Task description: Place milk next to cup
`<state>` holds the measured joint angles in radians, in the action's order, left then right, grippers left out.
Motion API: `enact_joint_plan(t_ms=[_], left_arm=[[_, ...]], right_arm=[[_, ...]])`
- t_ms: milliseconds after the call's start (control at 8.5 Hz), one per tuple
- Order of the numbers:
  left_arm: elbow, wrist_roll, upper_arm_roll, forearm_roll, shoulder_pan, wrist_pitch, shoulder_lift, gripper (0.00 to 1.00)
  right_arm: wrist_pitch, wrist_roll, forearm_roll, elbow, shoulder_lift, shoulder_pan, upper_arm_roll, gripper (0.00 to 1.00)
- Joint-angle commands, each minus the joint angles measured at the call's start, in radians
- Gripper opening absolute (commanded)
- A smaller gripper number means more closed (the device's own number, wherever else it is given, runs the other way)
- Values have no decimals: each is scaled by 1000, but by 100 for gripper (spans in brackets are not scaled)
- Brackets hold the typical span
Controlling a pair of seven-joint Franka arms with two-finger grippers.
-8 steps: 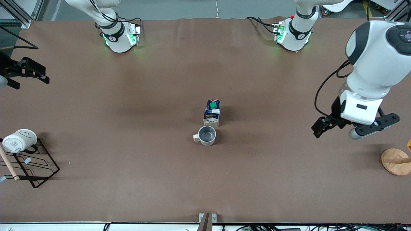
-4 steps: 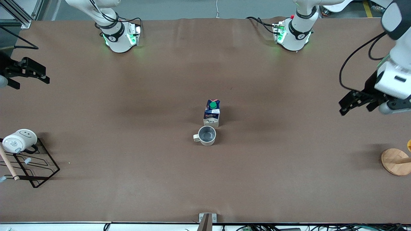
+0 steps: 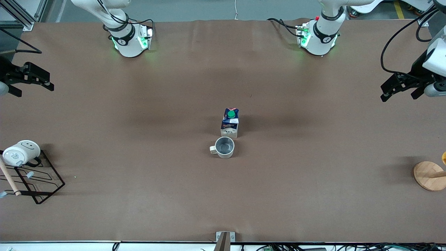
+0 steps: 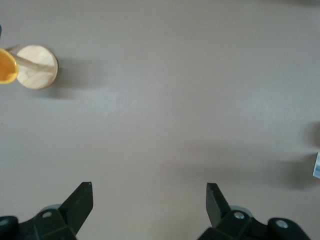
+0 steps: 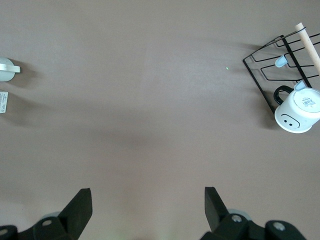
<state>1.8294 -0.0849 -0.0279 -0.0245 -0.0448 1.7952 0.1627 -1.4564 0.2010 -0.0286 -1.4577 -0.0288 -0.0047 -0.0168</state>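
1. Altogether, the brown table [image 3: 139,104] carries one milk [image 3: 230,123] carton, one cup [image 3: 224,147], one white smiley mug [image 3: 20,152], one black wire rack [image 3: 35,181], one wooden-handled tool [image 3: 8,179] and one round wooden stand [image 3: 429,175].
2. Both task things stand upright near the table's middle. The milk sits at about 12 o'clock from the cup, farther from the front camera, the two just beside each other; whether they touch cannot be told. The cup's handle points toward the right arm's end of the table.
3. Two grippers are in view, each empty. The left gripper [image 3: 400,89] hangs over the left arm's end of the table, at roughly 2 o'clock from the milk in the front view, its fingers spread apart. The right gripper [image 3: 29,81] hangs over the right arm's end, at roughly 10 o'clock from the milk, and waits with fingers likewise apart.
4. Only the left wrist view shows the wide gap between the left gripper's fingertips [image 4: 84,192] clearly, plus an orange object [image 4: 7,66] on the wooden stand's post.
5. The right wrist view shows the smiley mug's black handle [image 5: 280,94] at the wire rack, and the underside label on that mug. It catches the cup and milk only as slivers at its edge.
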Motion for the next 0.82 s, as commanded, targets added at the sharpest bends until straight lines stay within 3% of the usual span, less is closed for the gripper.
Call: enact_joint_plan(t_ms=[0, 706], left_arm=[[-59, 74, -1, 20, 6, -77, 1, 100], [-127, 123, -1, 28, 19, -157, -25, 100]], right_arm=[[-5, -2, -2, -29, 26, 0, 1, 99], [-7, -3, -1, -29, 26, 6, 1, 99]])
